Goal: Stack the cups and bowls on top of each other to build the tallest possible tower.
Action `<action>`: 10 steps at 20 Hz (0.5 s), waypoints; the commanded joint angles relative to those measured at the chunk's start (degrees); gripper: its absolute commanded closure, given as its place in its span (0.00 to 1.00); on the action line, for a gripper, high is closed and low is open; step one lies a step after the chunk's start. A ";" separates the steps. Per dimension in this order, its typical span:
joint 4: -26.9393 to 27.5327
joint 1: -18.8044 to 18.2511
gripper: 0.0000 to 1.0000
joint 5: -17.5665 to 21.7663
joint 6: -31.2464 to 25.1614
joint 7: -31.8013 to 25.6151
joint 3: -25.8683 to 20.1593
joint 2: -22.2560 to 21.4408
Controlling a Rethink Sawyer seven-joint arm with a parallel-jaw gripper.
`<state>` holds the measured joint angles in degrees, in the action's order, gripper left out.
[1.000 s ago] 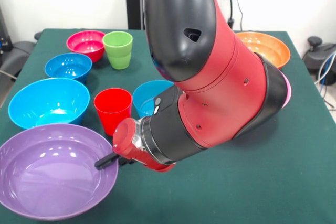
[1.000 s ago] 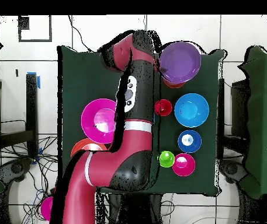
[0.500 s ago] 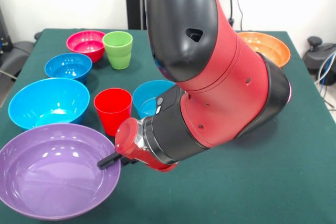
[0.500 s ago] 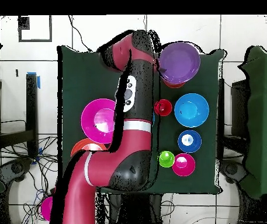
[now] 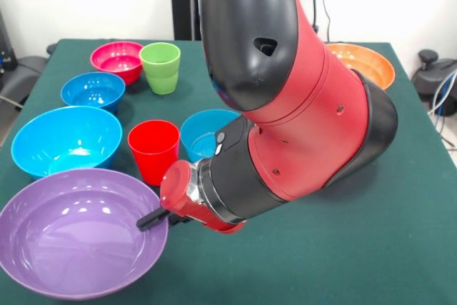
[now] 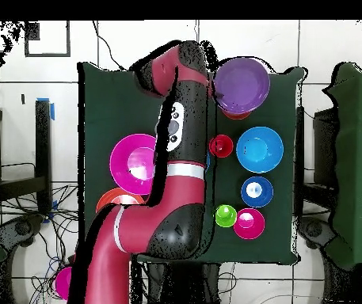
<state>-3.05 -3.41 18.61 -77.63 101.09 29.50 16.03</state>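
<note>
My gripper (image 5: 151,219) is low at the near left of the front view. Its black finger sits on the right rim of the purple bowl (image 5: 78,237), and it appears shut on that rim. The same bowl shows in the overhead view (image 6: 241,83). The red cup (image 5: 153,149) stands upright just behind the gripper. The green cup (image 5: 160,66) stands further back, next to the small magenta bowl (image 5: 117,59). The large light blue bowl (image 5: 66,138) and a smaller blue bowl (image 5: 93,91) stand on the left. The hot-pink bowl (image 6: 136,162) shows only from overhead.
Another small blue bowl (image 5: 203,133) sits half hidden behind my arm. An orange bowl (image 5: 364,62) stands at the far right corner of the green table (image 5: 371,248). My bulky arm (image 5: 285,105) fills the middle of the front view.
The gripper and the purple bowl have shifted together a little to the right in the front view. The other bowls and cups have not moved.
</note>
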 commanded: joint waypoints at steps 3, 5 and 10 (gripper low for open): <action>-1.38 -0.34 1.00 -2.23 -0.95 -13.98 -0.31 -0.60; -1.05 -0.38 1.00 -2.51 -1.01 -14.01 0.03 -0.40; -1.35 -0.20 0.00 -2.81 0.04 -14.66 0.89 -0.37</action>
<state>-3.04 -3.41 17.71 -77.64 101.09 31.21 16.31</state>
